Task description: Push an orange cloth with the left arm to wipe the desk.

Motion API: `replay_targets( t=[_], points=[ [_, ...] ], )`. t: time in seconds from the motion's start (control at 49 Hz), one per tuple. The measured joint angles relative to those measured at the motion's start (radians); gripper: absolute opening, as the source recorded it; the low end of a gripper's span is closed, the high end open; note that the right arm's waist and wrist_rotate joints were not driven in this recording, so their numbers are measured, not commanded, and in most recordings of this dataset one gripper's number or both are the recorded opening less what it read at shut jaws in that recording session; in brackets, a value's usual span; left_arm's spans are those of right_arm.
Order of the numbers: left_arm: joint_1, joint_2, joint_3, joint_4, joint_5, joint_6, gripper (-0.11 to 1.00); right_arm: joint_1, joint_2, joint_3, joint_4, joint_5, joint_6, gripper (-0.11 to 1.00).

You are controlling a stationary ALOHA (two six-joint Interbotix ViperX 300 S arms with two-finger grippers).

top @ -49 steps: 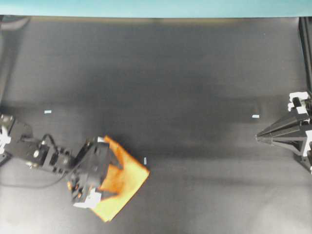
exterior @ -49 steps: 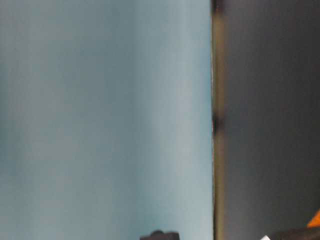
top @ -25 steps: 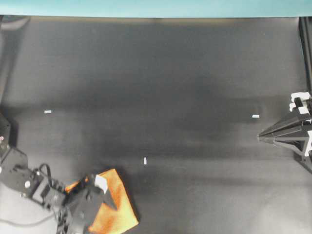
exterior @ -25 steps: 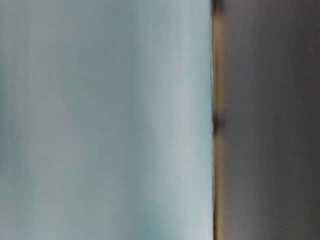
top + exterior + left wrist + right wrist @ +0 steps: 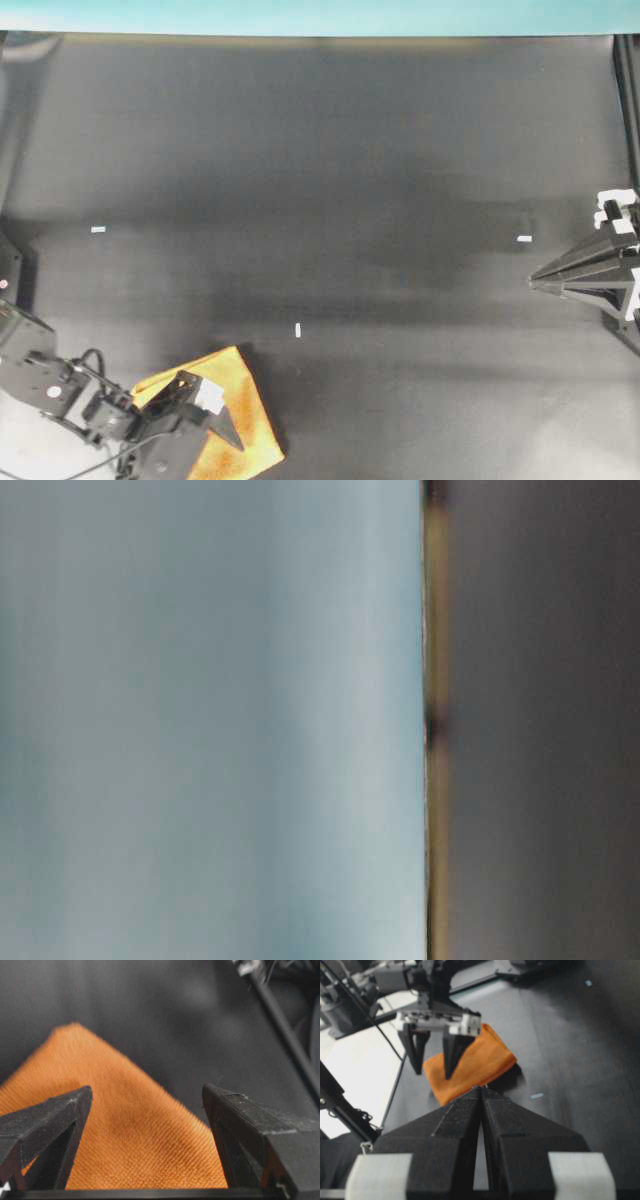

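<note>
Orange cloth (image 5: pixel 238 415), corner toward desk (image 5: pixel 360 180) centre

My feed reads as a robotics lab bench. A matte black desk (image 5: pixel 360 150) fills the overhead view, bare but for an orange cloth and tiny white tape marks (image 5: pixel 98 229) at nine, three and near six o'clock. A teal strip (image 5: pixel 320 15) runs along twelve o'clock. Black jointed arms with exposed cables (image 5: pixel 95 362) enter at seven and three o'clock. A black frame rail (image 5: pixel 627 90) stands at two o'clock.
</note>
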Motion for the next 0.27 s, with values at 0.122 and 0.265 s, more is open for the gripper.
replay_targets(
  t=[0.122, 0.265],
  points=[
    [0.0, -0.078, 0.028, 0.0, 0.031, 0.035, 0.86, -0.002, -0.002, 0.0, 0.0, 0.0, -0.002, 0.0],
    [0.008, -0.184, 0.066, 0.0, 0.101, 0.054, 0.86, 0.0, -0.002, 0.003, -0.002, 0.0, 0.0, 0.0]
  ],
)
